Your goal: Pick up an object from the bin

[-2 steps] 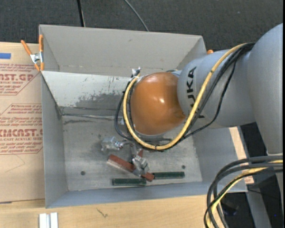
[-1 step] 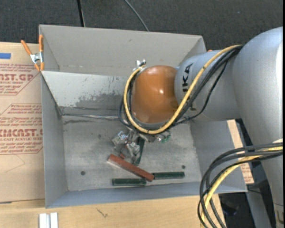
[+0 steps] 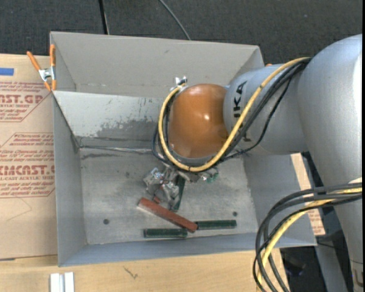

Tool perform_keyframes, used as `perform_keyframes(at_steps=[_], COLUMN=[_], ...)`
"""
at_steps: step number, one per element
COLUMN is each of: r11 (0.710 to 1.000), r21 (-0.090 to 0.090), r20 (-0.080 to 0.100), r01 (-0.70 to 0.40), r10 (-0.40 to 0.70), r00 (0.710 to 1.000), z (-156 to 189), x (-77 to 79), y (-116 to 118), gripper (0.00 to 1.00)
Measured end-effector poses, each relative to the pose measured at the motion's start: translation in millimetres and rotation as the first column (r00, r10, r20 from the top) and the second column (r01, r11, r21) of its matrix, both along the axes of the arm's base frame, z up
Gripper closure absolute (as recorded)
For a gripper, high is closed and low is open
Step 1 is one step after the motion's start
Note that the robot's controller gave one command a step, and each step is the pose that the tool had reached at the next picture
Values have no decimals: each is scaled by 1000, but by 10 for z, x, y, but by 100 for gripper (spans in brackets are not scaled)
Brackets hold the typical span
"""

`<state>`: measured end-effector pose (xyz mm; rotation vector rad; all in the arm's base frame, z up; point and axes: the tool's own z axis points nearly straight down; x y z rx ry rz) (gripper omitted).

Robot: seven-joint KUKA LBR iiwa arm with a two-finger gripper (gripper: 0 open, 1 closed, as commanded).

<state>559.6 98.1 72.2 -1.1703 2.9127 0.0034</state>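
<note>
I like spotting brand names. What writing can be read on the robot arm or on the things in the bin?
"KA": dark letters on the grey arm, beside its orange cover; the start of the word is hidden.
Reddish-brown bar: no writing to be seen.
Left dark green strip and right dark green strip: nothing readable.

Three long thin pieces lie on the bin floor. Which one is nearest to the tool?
The reddish-brown bar, slanted, right next to the tool; the left green strip and the right green strip lie farther off.
</note>
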Motion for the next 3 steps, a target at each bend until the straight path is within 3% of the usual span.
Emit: perform_keyframes(at_steps=[1, 2, 3], r11=[973, 973, 879], r21=[-1, 0, 0], r20=[3, 0, 3], r01=[-231, -230, -478], r10=[231, 230, 478], r00=[973, 973, 879], z=[268, 260, -14], x=[38, 32, -84], y=[232, 229, 124], gripper=[0, 0, 100])
